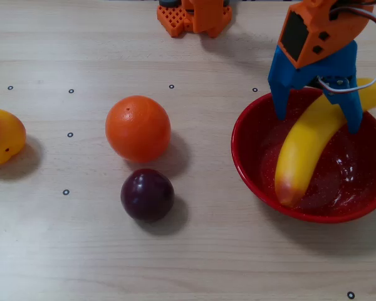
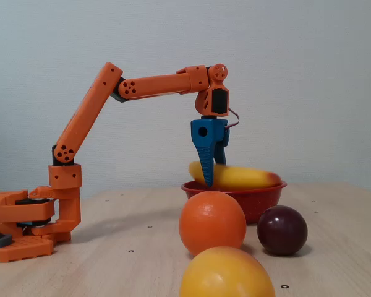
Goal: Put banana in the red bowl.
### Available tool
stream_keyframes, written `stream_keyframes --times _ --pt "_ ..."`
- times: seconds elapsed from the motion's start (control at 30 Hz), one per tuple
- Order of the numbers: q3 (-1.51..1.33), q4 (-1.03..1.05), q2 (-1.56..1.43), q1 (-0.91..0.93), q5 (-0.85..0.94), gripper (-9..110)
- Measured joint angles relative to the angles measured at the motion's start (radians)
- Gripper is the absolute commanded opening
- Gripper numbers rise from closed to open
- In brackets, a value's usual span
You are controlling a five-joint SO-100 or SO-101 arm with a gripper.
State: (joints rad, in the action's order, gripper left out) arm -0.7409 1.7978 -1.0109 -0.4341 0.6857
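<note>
— how is the arm [image 2: 93,111] posed in the fixed view?
— it is raised from the base at the lower left, bent at the elbow near the upper left, and carried level toward the centre, where the wrist is turned straight down.
— and the gripper [image 1: 316,122]?
— in the overhead view, at the upper right, its blue jaws are seen spread wide, tips pointing down.

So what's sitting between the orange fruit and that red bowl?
Nothing: in the overhead view, only bare table lies between the orange and the red bowl.
</note>
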Motion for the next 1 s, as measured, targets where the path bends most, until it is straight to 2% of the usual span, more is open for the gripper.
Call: stream_keyframes --times 0.33,0.5,0.67,1.0 --pt "0.212 0.009 -0.023 0.006 0.002 34" --pt "0.244 0.009 -0.051 0.029 0.005 21" --pt "0.258 0.011 -0.089 0.054 0.006 0" --pt "0.259 0.011 -0.19 0.101 0.006 0"
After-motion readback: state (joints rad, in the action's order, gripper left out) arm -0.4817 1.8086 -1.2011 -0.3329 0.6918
